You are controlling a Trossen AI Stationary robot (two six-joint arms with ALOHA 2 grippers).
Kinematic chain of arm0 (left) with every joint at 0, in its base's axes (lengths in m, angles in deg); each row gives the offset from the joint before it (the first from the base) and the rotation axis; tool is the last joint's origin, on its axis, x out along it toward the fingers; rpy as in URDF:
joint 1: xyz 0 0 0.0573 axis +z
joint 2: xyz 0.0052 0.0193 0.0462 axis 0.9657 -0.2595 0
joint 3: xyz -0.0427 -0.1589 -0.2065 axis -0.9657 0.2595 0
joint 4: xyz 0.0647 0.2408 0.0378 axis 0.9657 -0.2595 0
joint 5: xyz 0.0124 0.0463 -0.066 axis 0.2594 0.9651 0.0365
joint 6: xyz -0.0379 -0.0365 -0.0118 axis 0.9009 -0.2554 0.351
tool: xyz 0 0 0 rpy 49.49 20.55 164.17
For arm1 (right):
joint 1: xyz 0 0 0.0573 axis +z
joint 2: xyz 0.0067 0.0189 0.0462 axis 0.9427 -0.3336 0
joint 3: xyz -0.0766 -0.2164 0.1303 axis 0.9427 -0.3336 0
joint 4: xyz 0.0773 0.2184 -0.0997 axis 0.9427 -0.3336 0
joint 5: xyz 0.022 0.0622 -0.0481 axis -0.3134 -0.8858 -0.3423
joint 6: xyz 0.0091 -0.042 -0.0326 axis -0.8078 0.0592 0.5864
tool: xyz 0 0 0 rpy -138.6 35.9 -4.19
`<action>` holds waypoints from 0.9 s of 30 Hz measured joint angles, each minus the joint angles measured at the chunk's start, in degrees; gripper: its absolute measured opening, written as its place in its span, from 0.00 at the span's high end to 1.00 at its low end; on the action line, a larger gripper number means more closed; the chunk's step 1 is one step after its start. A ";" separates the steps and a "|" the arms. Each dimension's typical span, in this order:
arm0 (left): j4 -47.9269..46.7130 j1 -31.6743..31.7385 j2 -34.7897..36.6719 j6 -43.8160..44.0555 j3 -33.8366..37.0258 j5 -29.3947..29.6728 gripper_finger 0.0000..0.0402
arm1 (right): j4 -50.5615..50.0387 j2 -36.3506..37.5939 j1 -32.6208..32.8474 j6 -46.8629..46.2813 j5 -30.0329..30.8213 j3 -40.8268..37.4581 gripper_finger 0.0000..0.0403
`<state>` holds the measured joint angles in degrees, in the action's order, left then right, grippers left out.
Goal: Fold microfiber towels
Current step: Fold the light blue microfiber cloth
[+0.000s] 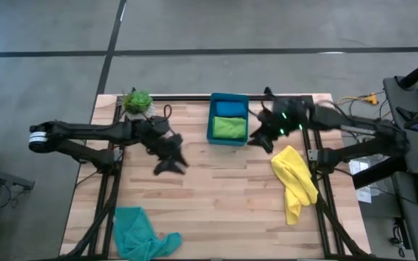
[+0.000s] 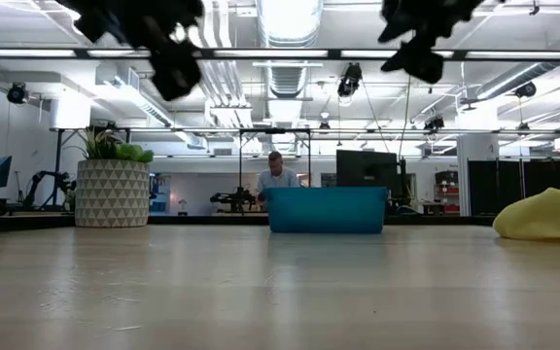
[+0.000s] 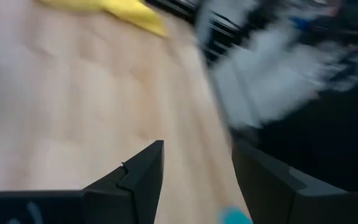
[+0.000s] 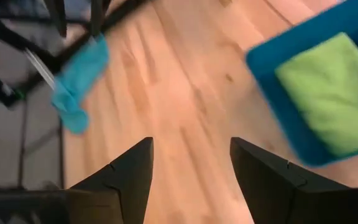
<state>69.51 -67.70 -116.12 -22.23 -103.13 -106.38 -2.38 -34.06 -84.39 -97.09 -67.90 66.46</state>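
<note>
Just beside the open, empty right claw lies the yellow towel.

Bright, even overhead lighting; both wrist views smeared by motion blur

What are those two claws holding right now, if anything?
Nothing. The left gripper and the right gripper both hang open and empty above the table; the yellow towel and teal towel lie untouched.

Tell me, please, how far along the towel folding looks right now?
Done: the green towel and blue towel lie folded in the bin. In hand: nothing; the left gripper and right gripper hover open and empty. Left: the yellow towel and teal towel lie crumpled.
</note>
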 joint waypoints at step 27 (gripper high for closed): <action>5.78 -44.56 -26.47 41.53 -1.65 20.58 0.56 | 22.59 5.38 38.92 -23.99 29.38 -17.76 0.49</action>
<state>75.29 -112.26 -142.59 19.30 -104.78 -85.80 20.20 -28.68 -45.46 -121.07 -38.52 48.70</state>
